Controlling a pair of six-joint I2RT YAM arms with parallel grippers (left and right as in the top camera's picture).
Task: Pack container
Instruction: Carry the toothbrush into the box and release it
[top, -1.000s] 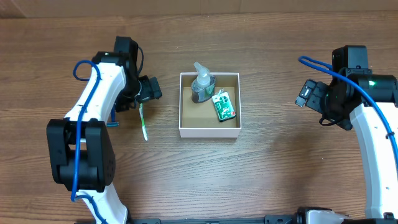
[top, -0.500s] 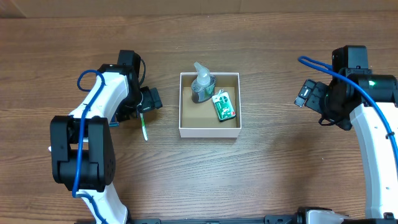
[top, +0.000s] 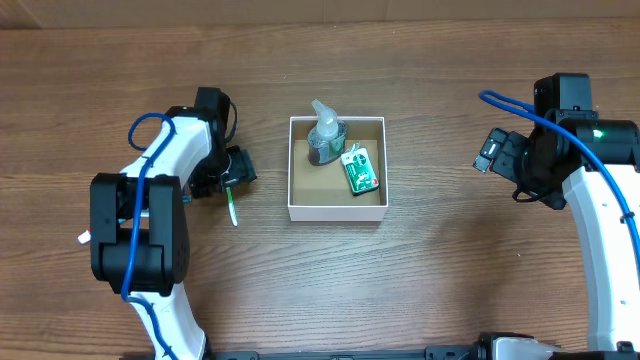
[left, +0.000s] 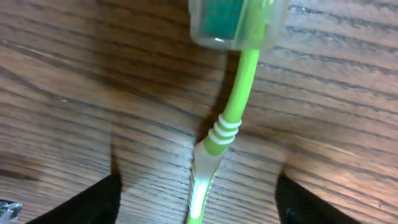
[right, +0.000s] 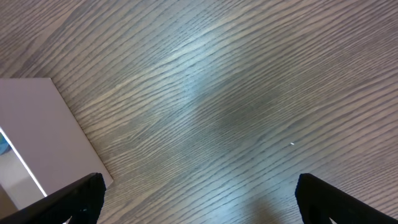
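The container (top: 337, 212) is seen at the middle of the wooden table (top: 430, 270), its white walls square to the overhead view and its brown inside facing up. 2 things are held in it: a clear pump bottle (top: 325, 140) standing by the far wall, and a green packet (top: 361, 171) just beside it, towards the right wall.

A green toothbrush (top: 232, 205) is laid flat on the table to the left of the container, near it but apart from it. In the left wrist view its head is covered by a clear cap (left: 236, 22), and 3 white rings are seen on the neck below.

The left gripper (left: 198, 202) is held low over the toothbrush with its jaws spread wide: 1 of its dark fingers (left: 93, 202) is seen on each side of the handle, and neither is touching it.

The right gripper (right: 208, 199) is held well apart from the container, out at the right side of the table. Its jaws are also spread wide, and only bare wood is seen between them. A pale flat-sided shape is shown at the left edge of the right wrist view (what it is cannot be told).
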